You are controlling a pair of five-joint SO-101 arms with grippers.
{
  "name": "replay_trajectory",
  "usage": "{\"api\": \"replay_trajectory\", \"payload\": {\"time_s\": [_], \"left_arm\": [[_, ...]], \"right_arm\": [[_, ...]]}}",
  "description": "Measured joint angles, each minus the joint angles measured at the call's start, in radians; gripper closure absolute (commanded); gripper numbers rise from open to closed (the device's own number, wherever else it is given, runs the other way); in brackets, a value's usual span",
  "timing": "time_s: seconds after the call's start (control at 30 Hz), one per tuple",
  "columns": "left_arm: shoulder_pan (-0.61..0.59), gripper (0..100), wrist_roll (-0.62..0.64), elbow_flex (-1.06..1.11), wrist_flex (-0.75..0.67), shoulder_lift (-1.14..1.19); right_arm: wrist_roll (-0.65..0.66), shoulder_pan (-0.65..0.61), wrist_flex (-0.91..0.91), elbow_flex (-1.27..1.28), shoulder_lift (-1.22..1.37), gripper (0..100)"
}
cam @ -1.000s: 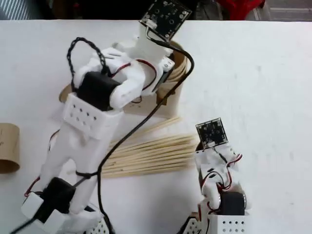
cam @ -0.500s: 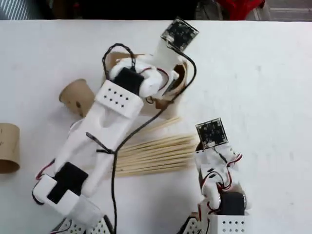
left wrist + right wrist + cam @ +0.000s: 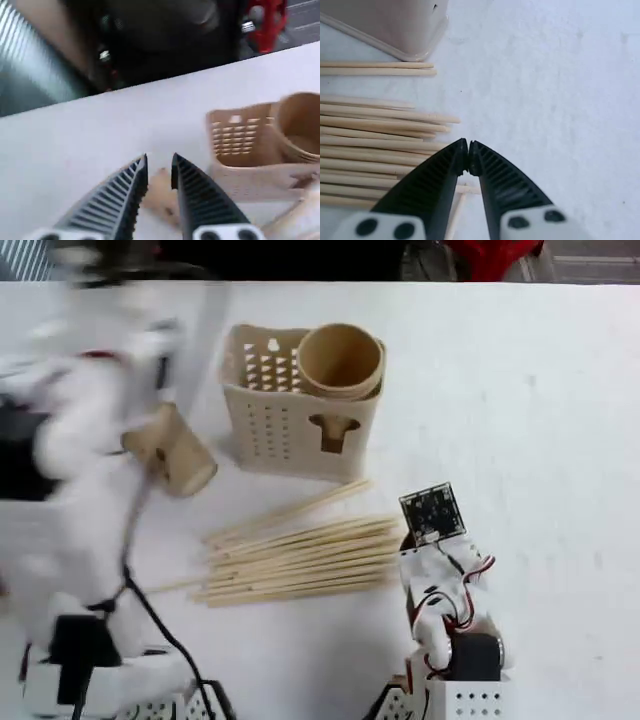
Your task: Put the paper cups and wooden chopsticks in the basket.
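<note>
My left pincer point(image 3: 159, 167), jaws narrowly apart and empty, hangs with the lying paper cup point(image 3: 159, 195) just beyond its tips. I must widen first, then pinch the rim. My right pincer point(image 3: 468, 150) rests together, empty.

left arm point(image 3: 85, 430) pretty much white smear in high view, barely overlapping lying paper cup point(image 3: 178, 458); basket point(image 3: 240, 135) blurry and chopped by edge in left wrist cam; chopsticks point(image 3: 375, 145) run off frame in right wrist cam
</note>
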Motion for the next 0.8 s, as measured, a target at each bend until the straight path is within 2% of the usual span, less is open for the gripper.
{"api": "replay_trajectory", "payload": {"time_s": [0.1,0.2,0.37,0.57,0.7,0.8], "left_arm": [[-0.273,89,-0.043,0.075,0.023,-0.031],[-0.522,86,-0.133,0.249,0.028,-0.049],[-0.795,73,-0.250,0.569,0.014,-0.068],[-1.005,72,-0.377,0.899,-0.063,-0.127],[-1.088,72,-0.387,1.115,-0.227,-0.161],[-1.096,72,-0.347,1.269,-0.364,-0.163]], "right_arm": [[0.000,0.000,0.000,0.000,0.000,98.1],[0.000,0.000,0.000,0.000,0.000,98.1],[0.000,-0.015,0.000,0.000,0.000,98.1],[0.003,-0.031,0.000,0.000,0.000,98.1],[0.003,-0.032,0.000,0.000,0.000,98.1],[0.003,-0.038,0.018,0.000,0.000,98.1]]}}
